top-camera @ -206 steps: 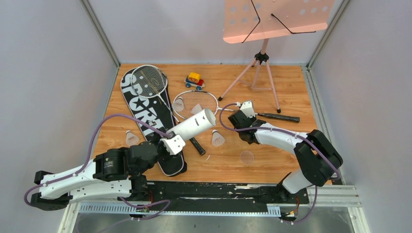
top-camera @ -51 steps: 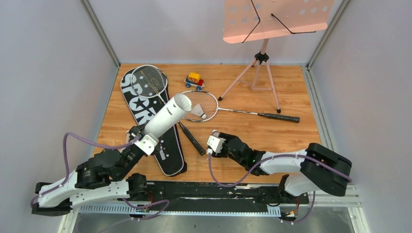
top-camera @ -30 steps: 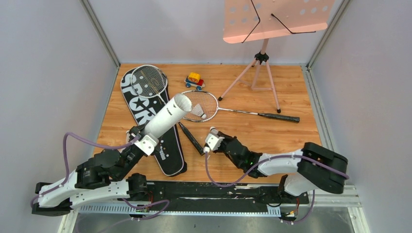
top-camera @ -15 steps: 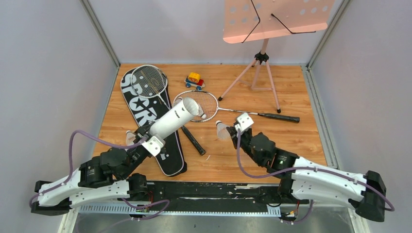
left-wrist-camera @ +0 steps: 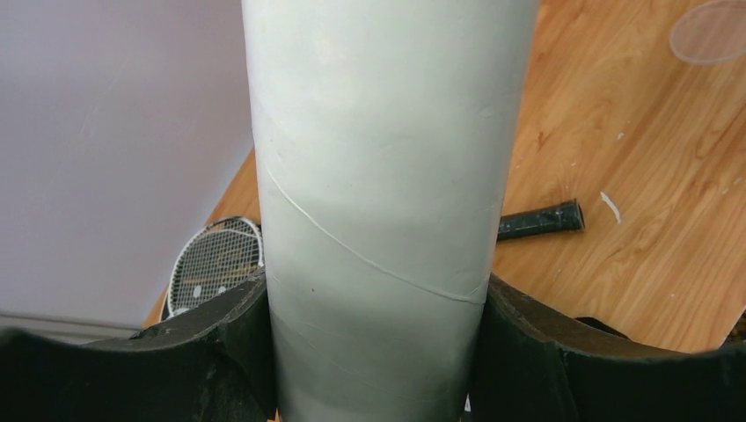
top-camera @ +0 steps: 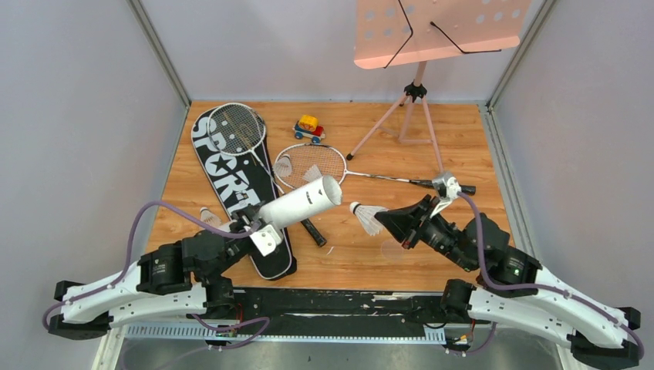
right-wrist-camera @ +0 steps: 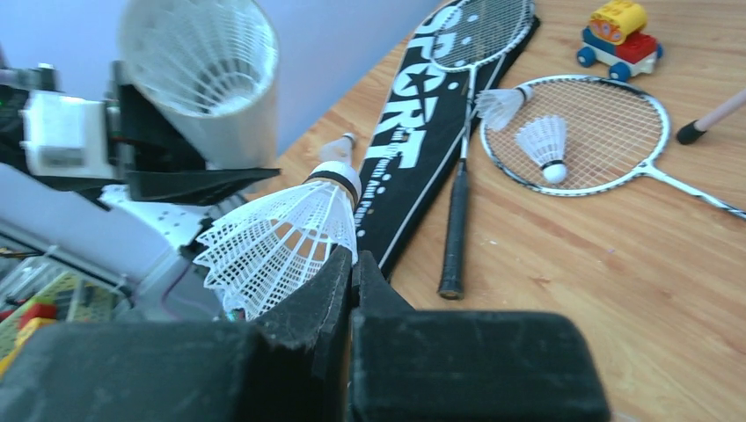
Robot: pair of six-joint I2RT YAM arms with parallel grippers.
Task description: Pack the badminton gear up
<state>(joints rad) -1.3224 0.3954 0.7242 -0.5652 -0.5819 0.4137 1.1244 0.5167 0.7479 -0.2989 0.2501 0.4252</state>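
Hanging cork-first over the near half of the table, the white shuttlecock with a netted skirt (top-camera: 367,217) is pinched at the skirt's rim by the right gripper (top-camera: 392,221), whose jaws are pressed fully together on it. Its cork points left at the open mouth of the white cardboard tube (top-camera: 299,205), with a short gap between them. I judge this lets it slide in nose-first. The left gripper (top-camera: 259,223) clasps that tube near its lower end, jaws spread wide around the body. It tilts the tube almost level, mouth turned toward the right arm to receive the shuttlecock. The right wrist view shows a white netted skirt inside the mouth, seemingly 1 shuttlecock already loaded.

A pair of loose shuttlecocks (top-camera: 312,174) rests on the strings of the thin-framed racket at mid-table (top-camera: 328,158), whose shaft runs toward the right edge. A lone shuttlecock (top-camera: 207,216) sits near the left edge beside the long black bag lettered SPORT (top-camera: 224,185). The bag stretches from the far-left corner toward the near edge, and the second thin-framed racket (top-camera: 235,127) lies on top of it. A clear round disc (top-camera: 392,249) lies on the wood below the right gripper. It is probably the tube's lid, set aside until filling is done. The small red-yellow-blue toy car (top-camera: 308,127) near the far edge and the pink perforated music stand (top-camera: 439,31) at the far right are not part of the gear
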